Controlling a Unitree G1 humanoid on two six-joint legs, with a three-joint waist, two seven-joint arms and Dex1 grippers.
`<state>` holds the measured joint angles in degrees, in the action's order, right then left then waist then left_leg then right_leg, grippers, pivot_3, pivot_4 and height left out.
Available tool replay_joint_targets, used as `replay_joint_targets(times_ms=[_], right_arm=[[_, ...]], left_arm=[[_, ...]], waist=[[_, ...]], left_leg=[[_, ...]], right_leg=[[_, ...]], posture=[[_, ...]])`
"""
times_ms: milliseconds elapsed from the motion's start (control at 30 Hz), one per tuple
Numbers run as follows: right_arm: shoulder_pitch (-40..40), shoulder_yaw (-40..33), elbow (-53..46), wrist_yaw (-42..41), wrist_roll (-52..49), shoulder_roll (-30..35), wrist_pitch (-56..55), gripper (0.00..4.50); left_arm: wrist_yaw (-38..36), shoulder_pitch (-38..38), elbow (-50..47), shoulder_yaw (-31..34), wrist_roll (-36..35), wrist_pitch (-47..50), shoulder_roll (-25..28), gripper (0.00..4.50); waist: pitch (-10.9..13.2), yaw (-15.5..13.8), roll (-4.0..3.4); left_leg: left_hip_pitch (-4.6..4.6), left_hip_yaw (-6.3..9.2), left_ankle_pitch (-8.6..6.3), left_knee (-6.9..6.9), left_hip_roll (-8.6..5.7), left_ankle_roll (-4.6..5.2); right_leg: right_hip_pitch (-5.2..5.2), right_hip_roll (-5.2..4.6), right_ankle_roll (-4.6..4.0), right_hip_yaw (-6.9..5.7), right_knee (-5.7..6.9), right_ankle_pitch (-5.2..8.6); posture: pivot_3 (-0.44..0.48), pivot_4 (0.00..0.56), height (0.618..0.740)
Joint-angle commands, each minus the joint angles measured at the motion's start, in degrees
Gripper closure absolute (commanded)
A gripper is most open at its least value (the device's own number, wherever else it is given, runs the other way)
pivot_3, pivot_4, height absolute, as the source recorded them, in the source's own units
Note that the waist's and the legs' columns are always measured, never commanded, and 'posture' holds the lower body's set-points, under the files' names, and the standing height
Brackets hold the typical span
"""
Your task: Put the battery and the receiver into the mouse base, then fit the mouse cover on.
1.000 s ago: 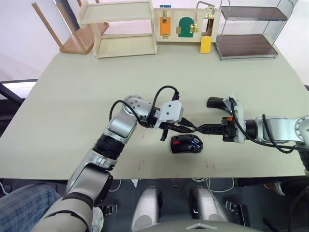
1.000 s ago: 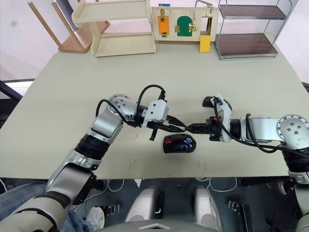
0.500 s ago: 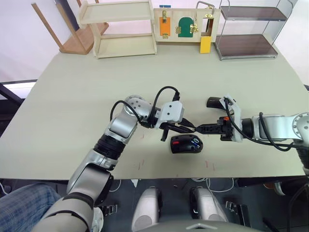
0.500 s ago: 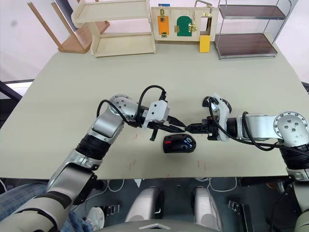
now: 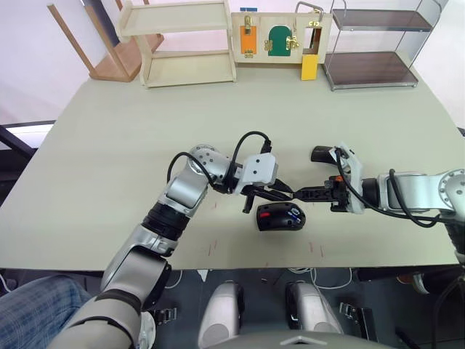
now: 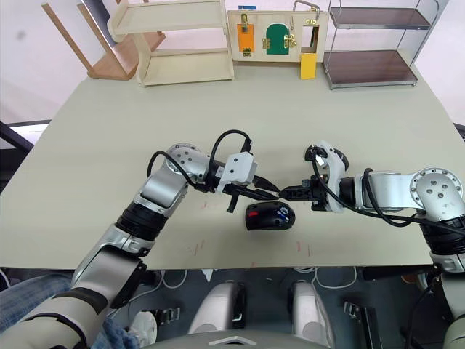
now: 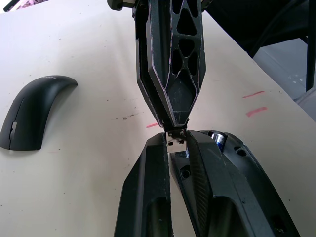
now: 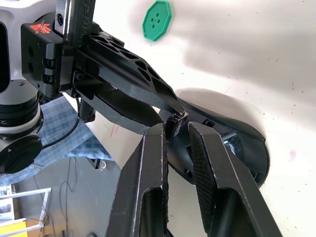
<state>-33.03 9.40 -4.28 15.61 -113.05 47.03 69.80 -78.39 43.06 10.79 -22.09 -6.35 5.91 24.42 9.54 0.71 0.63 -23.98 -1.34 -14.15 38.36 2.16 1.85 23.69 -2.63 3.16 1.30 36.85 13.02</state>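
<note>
The black mouse base [image 5: 281, 217] lies near the table's front edge with its red patch showing and the blue battery [image 5: 293, 213] in its compartment. Just above it my two grippers meet tip to tip. My left gripper [image 7: 176, 143] is shut on the tiny receiver [image 7: 176, 143]. My right gripper [image 8: 175, 129] reaches in from the right, and its fingers [image 8: 157, 136] stand narrowly apart on either side of the receiver [image 8: 174, 126]. The glossy mouse cover [image 5: 325, 153] lies on the table behind my right arm.
A green disc [image 8: 157, 19] lies on the table beyond the mouse base. At the back stand a wooden shelf [image 5: 185, 40], a latch board [image 5: 280, 36] and a wire rack [image 5: 378, 43]. The table's front edge [image 5: 232, 267] is close below the mouse base.
My right gripper has crept left towards the left gripper's tips. The left arm and the mouse base have stayed where they were.
</note>
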Motion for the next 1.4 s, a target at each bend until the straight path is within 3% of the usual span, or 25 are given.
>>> replay_joint_targets(times_ms=[33,867,967,1400], right_arm=[[-0.77,0.21,0.71,0.99,0.05,0.94,-0.01,3.77],[1.13,0.78,-2.00,7.98,0.05,-1.53,-3.06,3.77],[1.23,0.83,-2.08,7.92,0.05,-1.42,-3.06,4.49],[1.39,0.80,-2.02,6.92,0.05,-1.95,-2.23,4.49]], left_arm=[[-0.02,0.83,-1.16,0.71,-0.90,-0.33,-0.24,4.42],[0.01,1.51,-0.39,0.19,0.04,-0.76,-0.25,4.42],[0.06,1.44,-0.42,0.31,0.23,-0.65,-0.38,4.42],[0.68,1.21,-0.24,0.47,0.53,-0.66,-0.33,4.42]], waist=[[0.00,0.00,0.00],[0.00,0.00,0.00],[0.00,0.00,0.00],[0.00,0.01,0.00]], left_leg=[[0.00,0.00,0.00,0.00,0.00,0.00],[0.00,0.00,0.00,0.00,0.00,0.00],[0.00,0.00,0.00,0.00,0.01,0.00],[0.00,0.00,0.00,0.00,0.01,0.00]], right_leg=[[0.00,0.00,0.00,0.00,0.00,0.00],[0.00,0.00,0.00,0.00,0.00,0.00],[0.00,0.00,0.00,0.00,0.00,0.00],[0.00,0.00,0.00,0.00,0.00,0.00]], posture=[[0.000,0.150,0.740],[0.000,0.150,0.740],[0.000,0.150,0.740],[0.000,0.150,0.740]])
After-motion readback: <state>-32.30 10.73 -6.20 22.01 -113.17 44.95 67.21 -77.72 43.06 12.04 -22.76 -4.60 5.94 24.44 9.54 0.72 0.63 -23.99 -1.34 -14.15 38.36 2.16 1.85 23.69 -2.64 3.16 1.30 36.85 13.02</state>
